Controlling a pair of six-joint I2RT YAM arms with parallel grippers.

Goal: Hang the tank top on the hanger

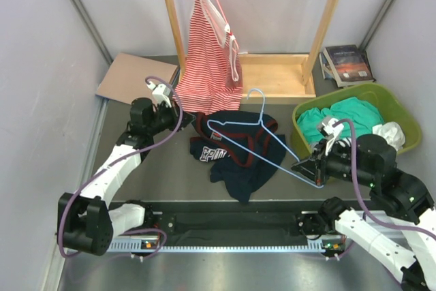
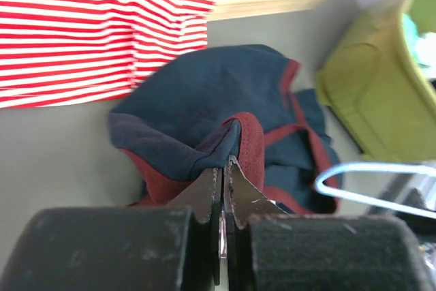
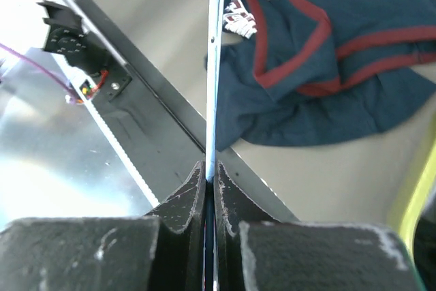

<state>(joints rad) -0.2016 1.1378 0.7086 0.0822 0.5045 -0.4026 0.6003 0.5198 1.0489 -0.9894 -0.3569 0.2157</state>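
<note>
The navy tank top (image 1: 235,168), trimmed in dark red with white lettering, is seen crumpled on the table (image 1: 157,182) at the centre of the top view. 1 red-trimmed fold is pinched by the left gripper (image 2: 223,168). The light-blue wire hanger (image 3: 212,66), seen across the top, is clamped at 1 corner by the right gripper (image 3: 210,172).

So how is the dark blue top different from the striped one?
The navy tank top is dark blue with red trim; the striped tank top is red and white all over. The navy one lies crumpled on the table; the striped one hangs from the wooden rack. The left hand pinches the navy one's edge; neither hand holds the striped one. Both are sleeveless.
</note>
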